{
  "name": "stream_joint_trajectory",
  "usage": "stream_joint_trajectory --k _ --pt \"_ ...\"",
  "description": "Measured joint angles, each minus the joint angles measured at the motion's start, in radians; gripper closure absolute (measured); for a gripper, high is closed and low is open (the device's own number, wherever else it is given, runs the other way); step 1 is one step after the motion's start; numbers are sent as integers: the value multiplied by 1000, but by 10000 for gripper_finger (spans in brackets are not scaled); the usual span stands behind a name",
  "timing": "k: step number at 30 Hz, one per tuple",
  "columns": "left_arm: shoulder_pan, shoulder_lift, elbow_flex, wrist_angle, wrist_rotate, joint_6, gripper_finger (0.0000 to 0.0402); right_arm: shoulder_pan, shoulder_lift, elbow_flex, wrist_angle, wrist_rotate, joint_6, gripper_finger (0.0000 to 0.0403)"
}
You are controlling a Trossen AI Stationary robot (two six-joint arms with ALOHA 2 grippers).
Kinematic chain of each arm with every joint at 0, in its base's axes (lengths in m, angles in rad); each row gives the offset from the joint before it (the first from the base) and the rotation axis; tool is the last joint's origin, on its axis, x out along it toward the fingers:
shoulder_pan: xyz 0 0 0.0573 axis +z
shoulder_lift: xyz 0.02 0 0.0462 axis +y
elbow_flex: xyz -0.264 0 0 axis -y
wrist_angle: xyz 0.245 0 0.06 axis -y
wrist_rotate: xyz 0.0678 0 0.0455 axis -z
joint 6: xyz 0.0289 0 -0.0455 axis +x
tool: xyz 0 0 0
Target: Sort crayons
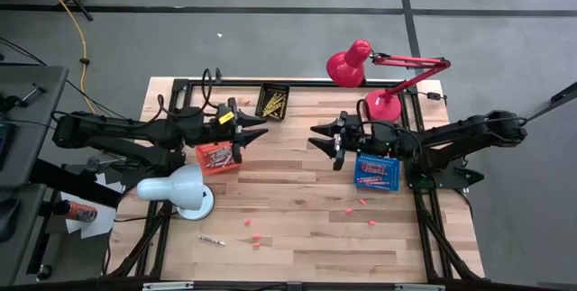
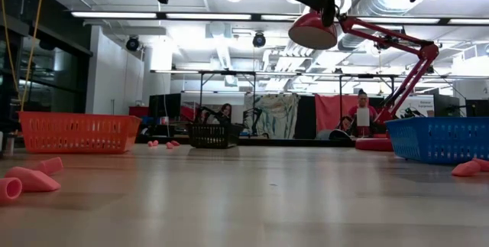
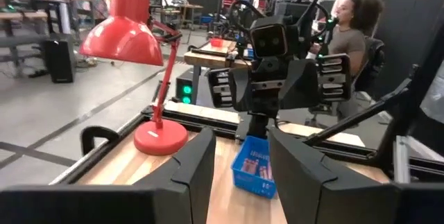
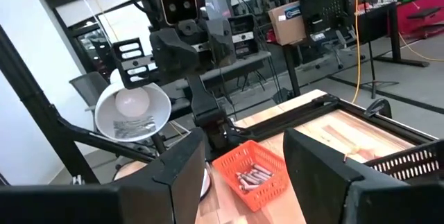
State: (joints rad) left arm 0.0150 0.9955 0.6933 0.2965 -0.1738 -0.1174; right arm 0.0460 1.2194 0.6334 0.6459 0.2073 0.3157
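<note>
Sorted crayons fill three small plastic baskets on the pale wooden table: purplish-grey sticks in the orange basket, pink-red sticks in the blue basket and yellow sticks in the black basket. One crayon lies alone near the table's front edge, with pink-red crumbs scattered close by. The left gripper hangs above the table beside the orange basket, fingers spread and empty; the right gripper, likewise parted and empty, faces it beside the blue basket. A red desk lamp and a white desk lamp stand at the table's opposite corners.
</note>
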Motion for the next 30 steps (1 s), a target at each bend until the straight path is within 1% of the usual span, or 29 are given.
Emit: stream_joint_trajectory --k 4,6,9,13,15,17,19,22,26,30 --pt "22 11 0 54 -24 10 277 0 0 0 7 14 14 215" --pt "43 28 20 69 6 -24 277 0 0 0 17 39 71 214" --pt "67 81 123 3 133 -42 277 0 0 0 17 65 149 214" --pt "55 212 337 -184 306 22 277 0 0 1 17 70 204 214" --pt "25 286 468 -281 354 67 277 0 -2 1 16 70 208 214" --pt "-16 356 591 -383 379 111 277 0 -5 1 17 70 208 214" --pt "-64 424 703 -476 379 150 277 0 -16 0 11 69 202 214" --pt "-138 518 848 -564 375 165 277 0 -36 1 -11 65 177 214" --pt "-239 629 988 -584 373 164 277 0 -71 1 -93 14 175 214" --pt "-348 728 1080 -596 368 164 277 3 -95 1 -209 -61 183 214"
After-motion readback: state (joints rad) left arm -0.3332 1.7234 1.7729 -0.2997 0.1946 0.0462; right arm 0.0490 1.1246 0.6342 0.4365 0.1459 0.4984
